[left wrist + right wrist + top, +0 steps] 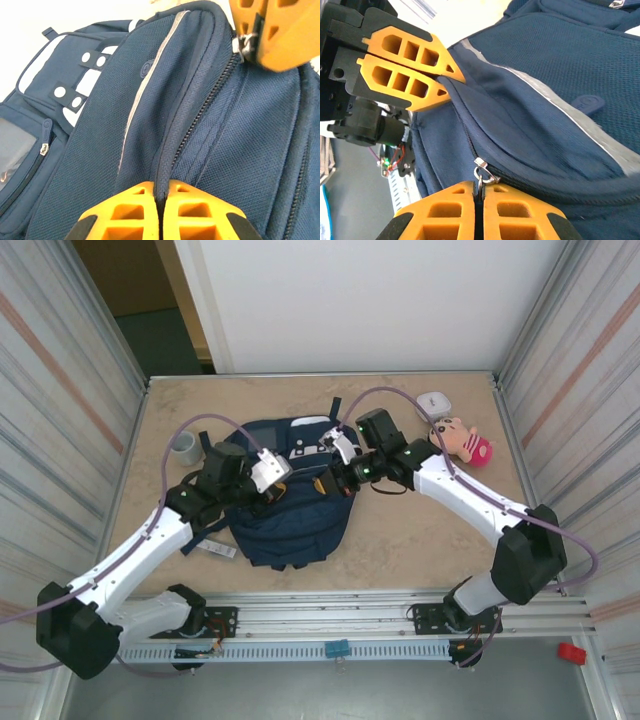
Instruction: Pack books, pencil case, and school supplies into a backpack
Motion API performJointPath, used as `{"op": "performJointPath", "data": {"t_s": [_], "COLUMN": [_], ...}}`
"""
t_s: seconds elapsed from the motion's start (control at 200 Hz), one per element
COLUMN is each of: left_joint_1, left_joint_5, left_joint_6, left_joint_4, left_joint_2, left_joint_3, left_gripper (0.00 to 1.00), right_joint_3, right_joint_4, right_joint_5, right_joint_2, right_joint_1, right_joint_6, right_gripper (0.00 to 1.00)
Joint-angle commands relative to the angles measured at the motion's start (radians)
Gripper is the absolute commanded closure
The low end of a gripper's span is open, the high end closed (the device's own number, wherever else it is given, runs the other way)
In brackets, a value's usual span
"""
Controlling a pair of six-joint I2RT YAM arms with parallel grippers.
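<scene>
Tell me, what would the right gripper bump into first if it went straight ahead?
The backpack, most likely: the right gripper is shut on its zipper pull, and the navy fabric lies right ahead.

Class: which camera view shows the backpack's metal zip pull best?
Right wrist: the zip pull sits close and sharp, pinched by the right hand. Left wrist catches it at the top edge; from above it is too small to tell.

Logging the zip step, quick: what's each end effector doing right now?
Left end effector: closed, pinching backpack fabric.
Right end effector: closed on the zipper pull.
</scene>
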Motion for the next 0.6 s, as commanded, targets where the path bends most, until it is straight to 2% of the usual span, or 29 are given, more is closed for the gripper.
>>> {"op": "performJointPath", "data": {"t_s": [0.0,0.12,0.326,0.466,0.546,0.596], "left_joint_1": [-0.028,-0.061,-0.061,-0.056,-0.042,-0.031], "left_joint_5": [-0.049,-0.012,0.018,0.032,0.083,0.122], "left_joint_6": [-0.045,-0.028,-0.011,0.053,0.108,0.155], "left_joint_4": [0.135,0.18,0.193,0.187,0.159,0.136], "left_joint_2": [0.014,0.024,0.026,-0.008,-0.027,-0.036], "left_joint_3": [0.052,0.05,0.039,0.019,0.018,0.016], "left_gripper": [1.0,1.0,1.0,1.0,1.0,1.0], "right_joint_3": [0.092,0.137,0.129,0.073,0.016,-0.029], "right_joint_4": [-0.064,-0.082,-0.087,-0.056,-0.021,0.016], "right_joint_5": [-0.035,-0.035,-0.009,0.016,0.012,0.017], "right_joint_2": [0.038,0.085,0.079,0.023,-0.028,-0.07], "right_joint_1": [0.061,0.075,0.074,0.051,0.027,0.01], "right_joint_6": [-0.047,-0.052,-0.059,-0.056,-0.055,-0.055], "right_gripper": [1.0,1.0,0.99,0.76,0.58,0.52]}}
